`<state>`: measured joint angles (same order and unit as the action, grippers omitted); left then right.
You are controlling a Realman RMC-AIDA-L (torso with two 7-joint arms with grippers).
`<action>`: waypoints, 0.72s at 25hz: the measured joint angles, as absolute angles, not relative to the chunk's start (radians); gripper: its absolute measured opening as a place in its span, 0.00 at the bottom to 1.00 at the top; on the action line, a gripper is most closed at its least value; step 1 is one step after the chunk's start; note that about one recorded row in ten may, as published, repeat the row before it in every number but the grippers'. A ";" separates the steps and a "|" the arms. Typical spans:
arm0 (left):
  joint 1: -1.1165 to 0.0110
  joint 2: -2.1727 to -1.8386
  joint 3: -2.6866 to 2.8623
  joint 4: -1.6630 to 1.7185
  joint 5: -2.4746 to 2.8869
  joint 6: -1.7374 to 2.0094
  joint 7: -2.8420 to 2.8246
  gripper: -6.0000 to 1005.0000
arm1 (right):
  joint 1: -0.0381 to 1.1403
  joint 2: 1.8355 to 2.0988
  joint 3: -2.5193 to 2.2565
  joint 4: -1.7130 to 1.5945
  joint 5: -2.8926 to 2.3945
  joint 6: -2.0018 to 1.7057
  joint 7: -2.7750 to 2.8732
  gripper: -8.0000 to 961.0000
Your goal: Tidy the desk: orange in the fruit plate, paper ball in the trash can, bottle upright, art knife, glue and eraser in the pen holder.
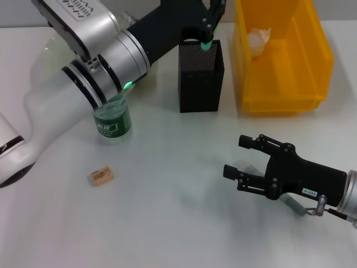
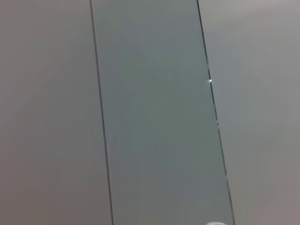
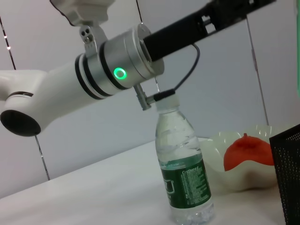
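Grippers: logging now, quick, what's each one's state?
Left tool: over the pen holder, closed on a green item.
Right tool: open, empty, above the table.

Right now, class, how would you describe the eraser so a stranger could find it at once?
Start at the upright bottle on the white desk. The eraser lies just in front of it, nearer the robot. It is a small tan block, alone and flat on the desk.

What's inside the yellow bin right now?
A crumpled paper ball lies in the yellow bin, toward its far left corner. The rest of its floor looks bare; the near wall hides the front strip.
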<state>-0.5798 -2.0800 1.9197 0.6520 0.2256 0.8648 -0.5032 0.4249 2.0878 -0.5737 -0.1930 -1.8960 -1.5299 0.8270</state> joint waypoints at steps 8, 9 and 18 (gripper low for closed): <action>-0.605 -2.080 1.923 0.607 0.221 0.855 -0.501 0.20 | 0.425 2.088 -0.574 -0.193 -1.896 -1.532 0.829 0.87; -0.624 -2.080 1.928 0.549 0.219 0.834 -0.500 0.20 | 0.425 2.088 -0.574 -0.193 -1.896 -1.532 0.829 0.87; -0.629 -2.080 1.931 0.536 0.217 0.785 -0.500 0.20 | 0.433 2.088 -0.574 -0.183 -1.896 -1.533 0.828 0.87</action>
